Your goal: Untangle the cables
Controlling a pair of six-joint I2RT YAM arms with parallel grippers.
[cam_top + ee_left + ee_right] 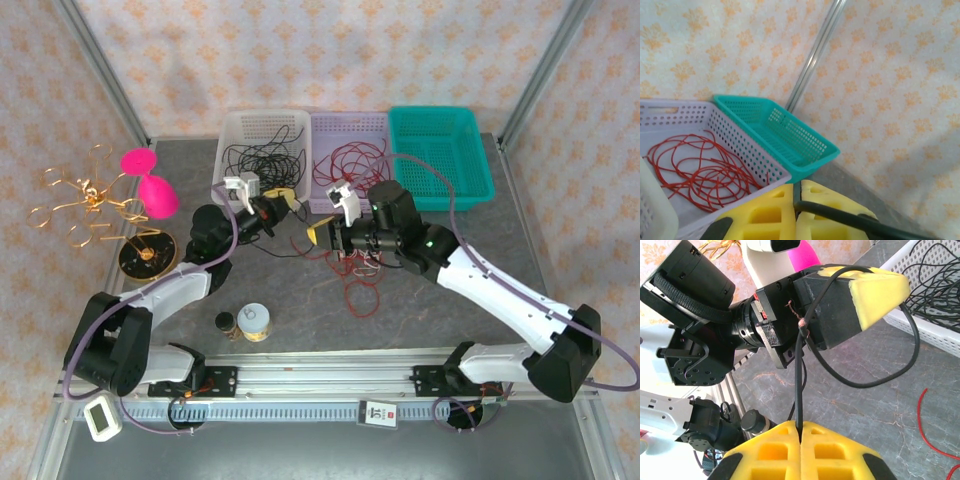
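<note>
At the near table edge, the two arm bases sit side by side. Just beyond them stand a small dark jar and a white-lidded jar. Both arms lean inward over the grey table so that their wrists almost meet at its middle.

The right arm stretches low from the right, its elbow bent, and the right gripper points left. In the right wrist view, the yellow foam pads of the right gripper are pressed together on a black cable. The cable rises to the left gripper, whose pads are also closed on it, and a slack loop hangs beside them.

The left arm angles up from the left, and the left gripper points right. A loose red cable lies on the table below the right wrist.

To the far left are a gold wire ornament and a pink object. Three baskets line the far edge: a white basket holding black cables, a lavender basket holding red cables and a teal basket.
</note>
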